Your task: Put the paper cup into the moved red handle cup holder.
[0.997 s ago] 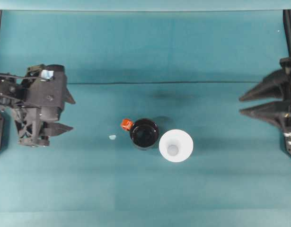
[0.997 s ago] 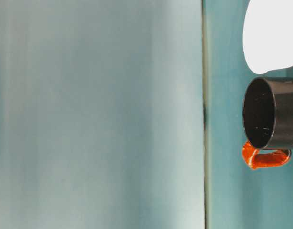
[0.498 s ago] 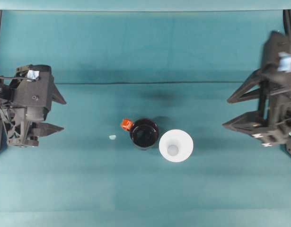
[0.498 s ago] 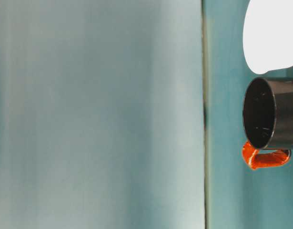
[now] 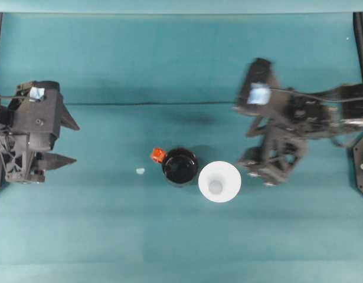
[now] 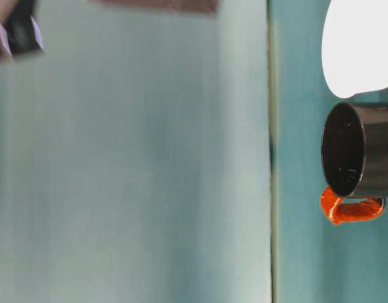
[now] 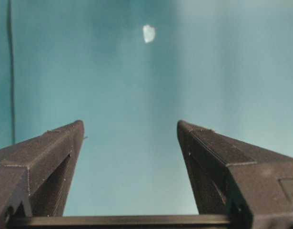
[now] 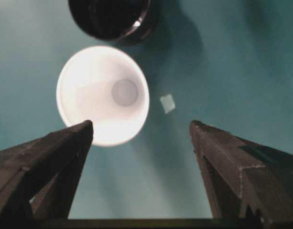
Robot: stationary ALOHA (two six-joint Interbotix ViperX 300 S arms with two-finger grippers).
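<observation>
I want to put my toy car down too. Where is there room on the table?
Bare teal cloth runs along the near edge, below the white paper cup and glossy black holder. More lies between the holder and left gripper. It is crowded where the right gripper nears the cup.

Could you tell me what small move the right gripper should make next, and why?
Probably advance the right gripper a little further and centre it on the paper cup. Its jaws are open and empty, and in the wrist view the cup lies ahead, offset toward one finger, standing upright beside the red handle cup holder.
</observation>
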